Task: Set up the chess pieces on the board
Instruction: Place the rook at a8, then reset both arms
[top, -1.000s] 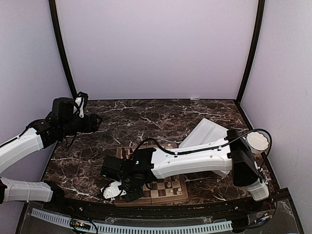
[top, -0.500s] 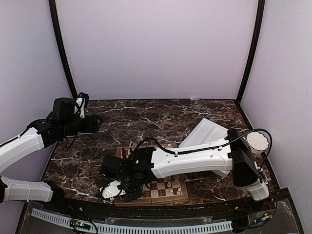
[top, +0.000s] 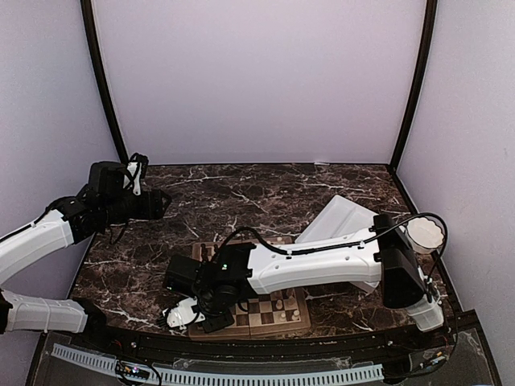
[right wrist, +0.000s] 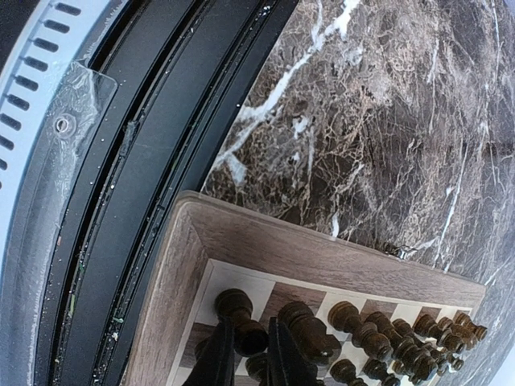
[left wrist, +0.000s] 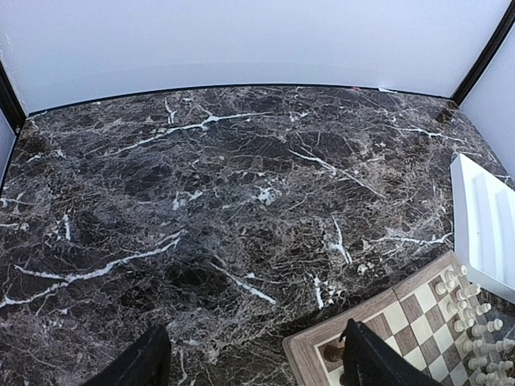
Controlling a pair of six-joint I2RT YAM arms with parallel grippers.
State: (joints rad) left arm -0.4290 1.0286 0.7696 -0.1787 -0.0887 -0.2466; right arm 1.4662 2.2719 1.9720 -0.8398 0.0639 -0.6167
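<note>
The board [right wrist: 265,249] lies at the table's near edge, partly under my right arm in the top view, where some of its squares [top: 265,312] show. In the right wrist view a row of dark chess pieces [right wrist: 378,334] stands along its edge. My right gripper [right wrist: 249,360] is over the board's corner square, shut on one dark chess piece [right wrist: 248,331] standing there. From above, the right gripper [top: 193,316] sits at the board's near left corner. My left gripper [left wrist: 253,366] hangs open and empty over bare marble, its right finger [left wrist: 362,362] showing against the board's corner [left wrist: 310,350] in the left wrist view.
Cream-white pieces [left wrist: 467,322] stand on the board's right side. A white divided tray [top: 346,219] lies right of the board, with a white cup [top: 425,233] beyond it. The black rail [right wrist: 145,161] of the table's near edge runs just beside the board.
My right gripper's fingers have drawn together onto the dark piece at the board's corner. The left arm has barely moved.
</note>
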